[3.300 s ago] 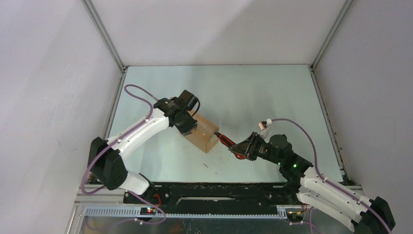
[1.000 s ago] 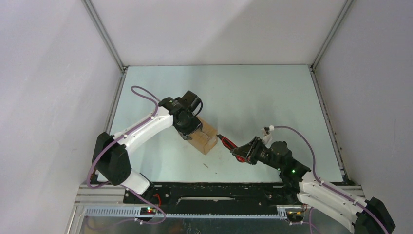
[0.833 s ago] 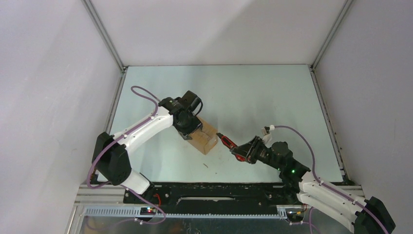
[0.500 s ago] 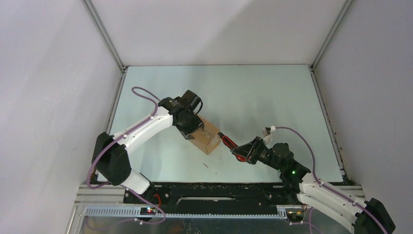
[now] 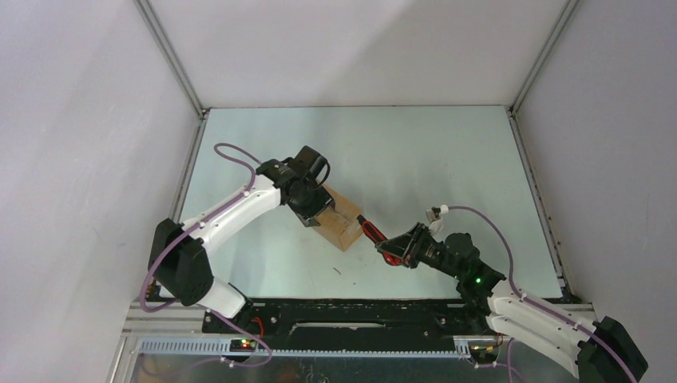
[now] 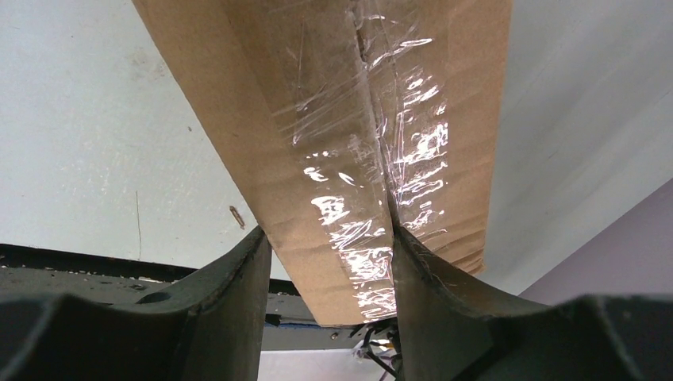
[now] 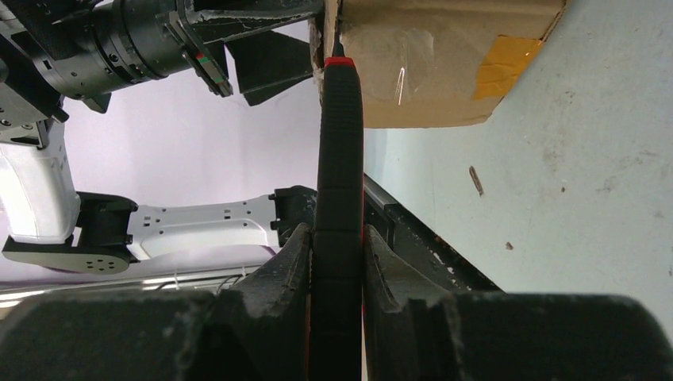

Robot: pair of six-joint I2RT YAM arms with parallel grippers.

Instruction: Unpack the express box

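Left pincer (image 5: 317, 212): clamped on the express box (image 5: 342, 222), one finger (image 6: 230, 302) at a long side and the other at the taped seam on top, the carton running out ahead between them.

Express box: a small brown carton in the left pincer's grip and, as far as the overhead view shows, resting on the table (image 5: 431, 159). Its free end faces the right pincer (image 5: 397, 247).

Clear tape (image 6: 389, 167): it lies along the top seam, straight ahead of the left pincer's fingers. It looks crinkled and glossy. I cannot tell whether it is cut through anywhere.

Knife (image 5: 371, 233): its red-and-black handle sticks out in front of the right pincer, and the tip meets the top edge of the box end facing it, right at the seam.

Right pincer: closed tight on the knife handle, both fingers flat against it.

Done so far: the box is steadied, and the knife is in hand and brought to the carton.

Left to do: I judge nearly all of it. The flaps look shut and the tape is on. The seam needs slitting, the flaps need folding back, and whatever is inside needs lifting out. No contents show yet.
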